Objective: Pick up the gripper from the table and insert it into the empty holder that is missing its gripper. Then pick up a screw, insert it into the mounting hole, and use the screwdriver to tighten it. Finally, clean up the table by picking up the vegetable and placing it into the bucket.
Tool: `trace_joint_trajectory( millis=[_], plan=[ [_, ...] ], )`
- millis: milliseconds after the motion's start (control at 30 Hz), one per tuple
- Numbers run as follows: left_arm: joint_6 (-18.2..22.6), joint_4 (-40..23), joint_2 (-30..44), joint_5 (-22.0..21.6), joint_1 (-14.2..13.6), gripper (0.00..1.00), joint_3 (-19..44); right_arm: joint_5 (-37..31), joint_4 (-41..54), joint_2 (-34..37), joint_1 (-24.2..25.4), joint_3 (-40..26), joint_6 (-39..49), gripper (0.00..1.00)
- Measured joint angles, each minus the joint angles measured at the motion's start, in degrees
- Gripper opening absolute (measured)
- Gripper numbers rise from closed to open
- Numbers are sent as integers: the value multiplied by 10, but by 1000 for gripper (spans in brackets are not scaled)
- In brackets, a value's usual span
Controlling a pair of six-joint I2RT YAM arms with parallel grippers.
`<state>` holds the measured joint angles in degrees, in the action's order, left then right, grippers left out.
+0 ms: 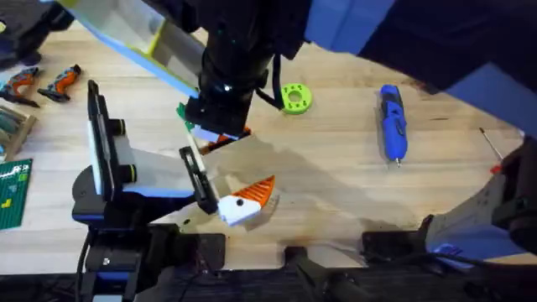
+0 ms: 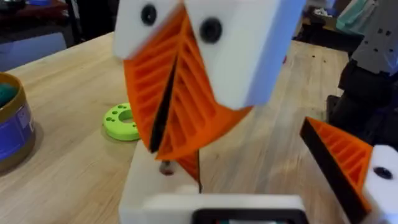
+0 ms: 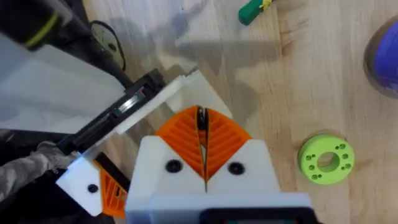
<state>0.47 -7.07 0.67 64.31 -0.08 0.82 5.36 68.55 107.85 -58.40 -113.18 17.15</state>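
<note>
Overhead, the right claw (image 1: 220,126) hangs over the white holder (image 1: 197,172) on the left claw, its arm blocking the spot below. Right wrist view: its orange pads (image 3: 186,134) are pinched together on a thin dark piece, too small to name. The left claw's (image 2: 261,134) pads stand well apart, empty. The blue screwdriver (image 1: 393,123) lies off to the right, the lime disc (image 1: 294,97) between; the bucket (image 2: 12,121) stands near the disc.
</note>
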Motion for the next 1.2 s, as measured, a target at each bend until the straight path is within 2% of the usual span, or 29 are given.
trace_joint_trajectory(
  millis=[1200],
  plan=[
    [2, 0, 0, 0, 0, 985, 0, -2, 4, 0, -11, -8, -2, 6]
  ],
)
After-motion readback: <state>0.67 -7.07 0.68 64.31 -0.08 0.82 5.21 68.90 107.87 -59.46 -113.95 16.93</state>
